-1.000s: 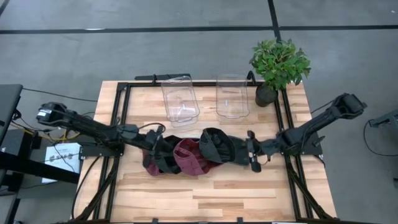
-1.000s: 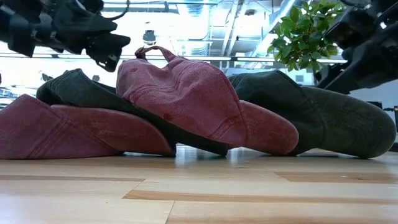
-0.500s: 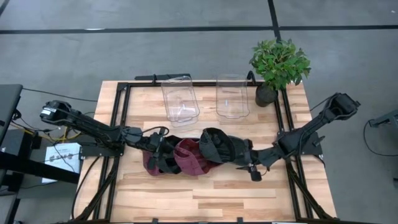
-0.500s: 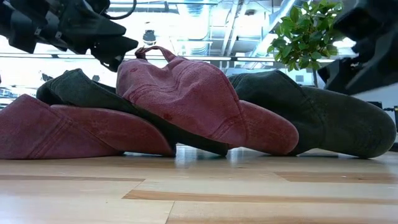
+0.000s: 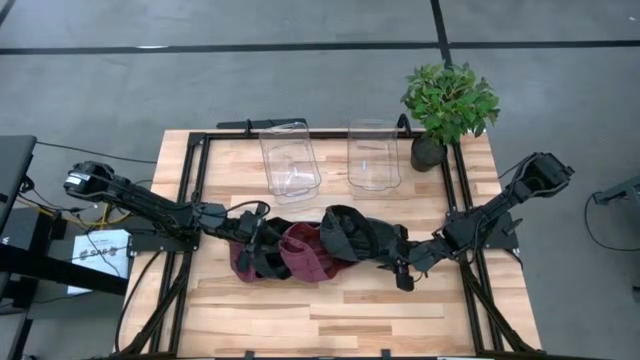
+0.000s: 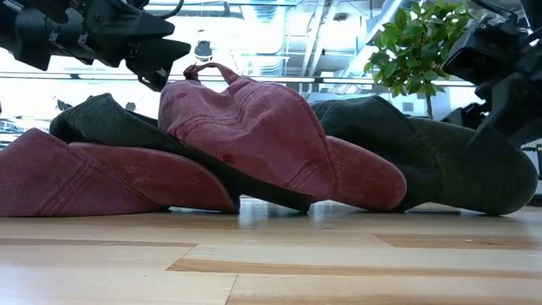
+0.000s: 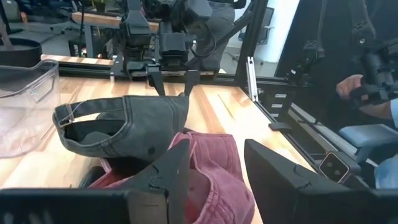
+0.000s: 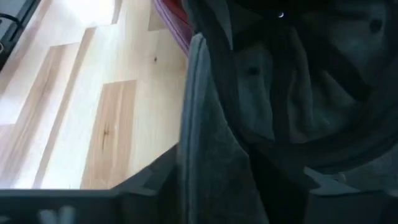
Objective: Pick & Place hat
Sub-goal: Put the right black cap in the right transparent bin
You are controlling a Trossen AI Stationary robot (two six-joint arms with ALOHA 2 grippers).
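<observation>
Several caps lie piled mid-table. A maroon cap (image 5: 240, 265) is at the left, a dark grey one (image 6: 102, 119) lies over it, a second maroon cap (image 5: 305, 255) rests on top in the middle, and a dark grey cap (image 5: 350, 235) lies at the right. My left gripper (image 5: 262, 250) is open and hovers just above the pile's left part, with the middle maroon cap (image 7: 211, 168) below its fingers. My right gripper (image 5: 400, 265) is open at the right dark grey cap's right end. That cap's brim (image 8: 199, 137) runs between its fingers. My right gripper comes slanting down from the table's right, and its fingers (image 8: 149, 177) stand on either side of the dark grey cap's brim edge. I cannot tell whether they touch it. The cap lies on the table and against the middle maroon cap.
Two clear plastic bins (image 5: 290, 160) (image 5: 373, 153) stand at the far side, and a potted plant (image 5: 448, 105) stands at the far right. Black frame rails (image 5: 195, 200) run along both table sides. Bare wood lies near the front edge (image 5: 330, 320). A person's hand (image 7: 357, 87) shows beyond the table.
My right gripper has gone slightly toward the near edge, dropping and turning in to the dark grey cap's brim. My left gripper has gone a little to the right over the pile. The caps have stayed still.
</observation>
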